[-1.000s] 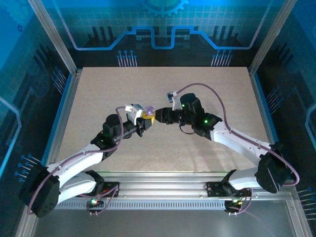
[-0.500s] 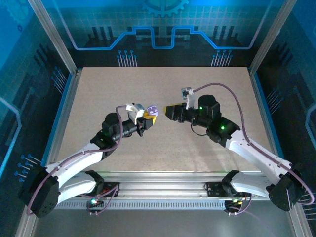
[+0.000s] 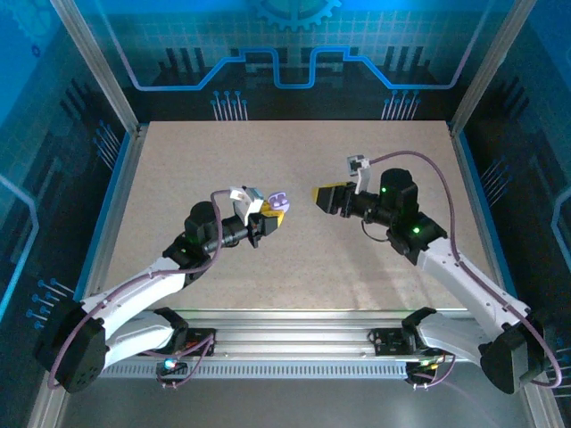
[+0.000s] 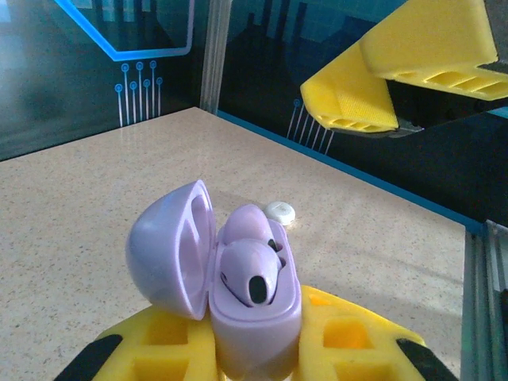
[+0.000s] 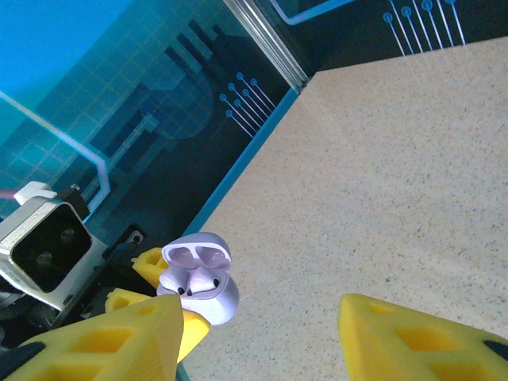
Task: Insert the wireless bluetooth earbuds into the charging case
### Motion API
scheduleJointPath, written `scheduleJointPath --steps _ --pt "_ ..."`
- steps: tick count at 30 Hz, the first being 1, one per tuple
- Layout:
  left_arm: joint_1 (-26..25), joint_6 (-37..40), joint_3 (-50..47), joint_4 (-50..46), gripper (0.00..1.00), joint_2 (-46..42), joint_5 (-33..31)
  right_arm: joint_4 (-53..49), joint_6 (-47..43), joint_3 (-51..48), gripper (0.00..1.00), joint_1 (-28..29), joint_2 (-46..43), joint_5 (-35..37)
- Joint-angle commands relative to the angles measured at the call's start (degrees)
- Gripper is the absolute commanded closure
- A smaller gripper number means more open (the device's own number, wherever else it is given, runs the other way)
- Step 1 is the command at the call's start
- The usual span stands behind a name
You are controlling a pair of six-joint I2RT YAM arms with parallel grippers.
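Two arms meet mid-table (image 3: 384,160) in the top view. The left gripper (image 3: 272,213) is clamped on the charging case (image 3: 277,200) and carries it clear of the surface. The right gripper (image 3: 324,197) hangs near it with a gap between and nothing in its grasp. My reading is that the left acts as a vise, presenting the case so the other arm can work on it. From above the case is a lavender blob, and its contents are too small to read.

Left wrist view: yellow fingers (image 4: 349,333) pinch the case base from both sides. The lid (image 4: 171,250) is swung open to the left and the mouth faces the camera. Both purple earbuds (image 4: 250,274) sit in their wells — so insertion looks done, with closing likely left. A small white bit (image 4: 279,210) lies on the table behind the case; I cannot tell what it is. The right gripper's yellow tips hang at upper right.

Right wrist view: its own fingers (image 5: 413,333) are spread wide and bare. The open case is off to the left, by the left fingertip, at a distance, lid up and buds inside. This angle confirms the grasp is empty, and it shows the left wrist camera block just beside the case.
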Motion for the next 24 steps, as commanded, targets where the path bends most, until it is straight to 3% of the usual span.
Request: scheduleJointPath --steps 1,15,24 --pt "-0.1 1.0 2.3 0.3 0.95 0.3 2.8 1.3 -3.0 -1.7 0.45 -1.4 -2.4 -2.2" --pt "-0.1 0.7 3.8 2.2 0.94 1.8 8.2 2.7 -24.5 -4.6 0.44 -4.0 -6.3 -13.2" --pt "-0.1 0.9 4.1 2.6 0.95 1.8 9.3 -6.6 -40.8 -2.8 0.4 -9.5 -7.2 -26.7"
